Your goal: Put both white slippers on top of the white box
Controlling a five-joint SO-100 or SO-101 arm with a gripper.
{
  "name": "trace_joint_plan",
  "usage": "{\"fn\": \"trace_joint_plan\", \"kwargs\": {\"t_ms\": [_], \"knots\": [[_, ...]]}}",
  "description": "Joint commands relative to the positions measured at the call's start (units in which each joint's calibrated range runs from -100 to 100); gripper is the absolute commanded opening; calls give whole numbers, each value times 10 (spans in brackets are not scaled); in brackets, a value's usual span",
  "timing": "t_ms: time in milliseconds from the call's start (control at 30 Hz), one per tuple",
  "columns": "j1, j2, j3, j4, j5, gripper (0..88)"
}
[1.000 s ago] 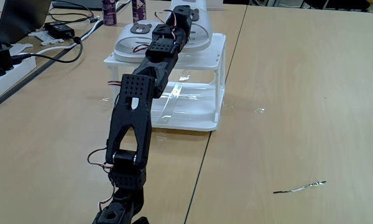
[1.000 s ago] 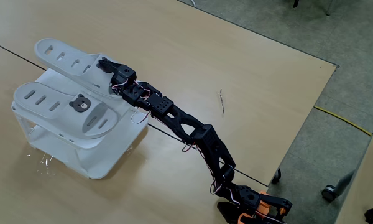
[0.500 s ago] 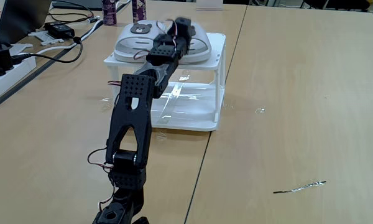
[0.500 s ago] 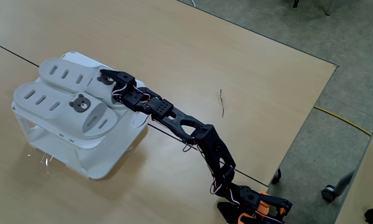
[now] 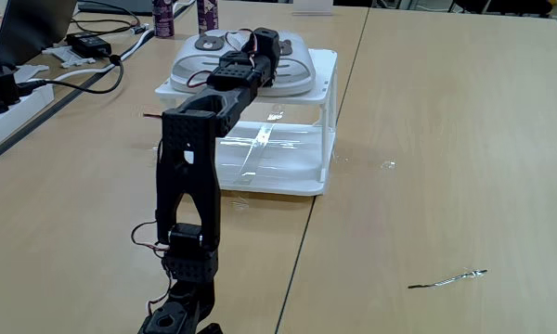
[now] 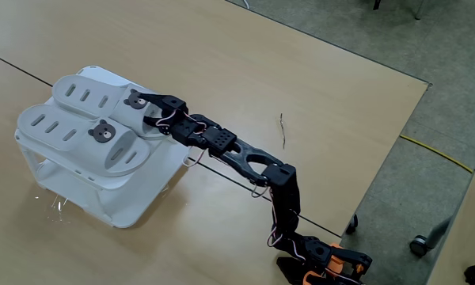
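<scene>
Nearest the camera in a fixed view, the arm's base stands on the wooden table (image 5: 427, 167), and its black links reach away toward the white box (image 5: 297, 176). Farther along, the end effector (image 6: 153, 107) sits at the heel end of one of the white slippers (image 6: 103, 138); its fingers look slightly parted, with the heel rim seemingly between them, and they are letting go, not gripping. Both slippers lie flat and side by side on the box's glossy top, bear badges up, so the placing looks essentially done.

The slippers appear to be light, flexible rubber, likely to bend a little under a pinch and not fragile; the raised heel rim or the strap edge would give the surest hold. The glossy top probably lets them slide if nudged, and the slipper nearer the arm sits close to the box's edge, so a clumsy pull-back could drag it off.

Beyond the box, in the fixed view from behind the arm, cables (image 5: 65, 79) and a power strip (image 5: 5, 88) crowd the far left. Bare table to the right offers ample open room for moving away.
</scene>
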Motion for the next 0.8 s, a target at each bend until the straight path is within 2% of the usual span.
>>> {"fn": "trace_joint_plan", "kwargs": {"t_ms": [0, 133, 167, 233, 300, 367, 500, 767], "knots": [[3, -130, 36, 1, 4, 283], [3, -204, 99, 0, 4, 279], [3, -217, 102, 0, 4, 245], [5, -233, 99, -5, 4, 26], [5, -228, 72, -27, 4, 19], [5, -216, 68, -131, 4, 7], [5, -175, 68, -469, 4, 7], [3, -282, 123, -804, 4, 7]]}}
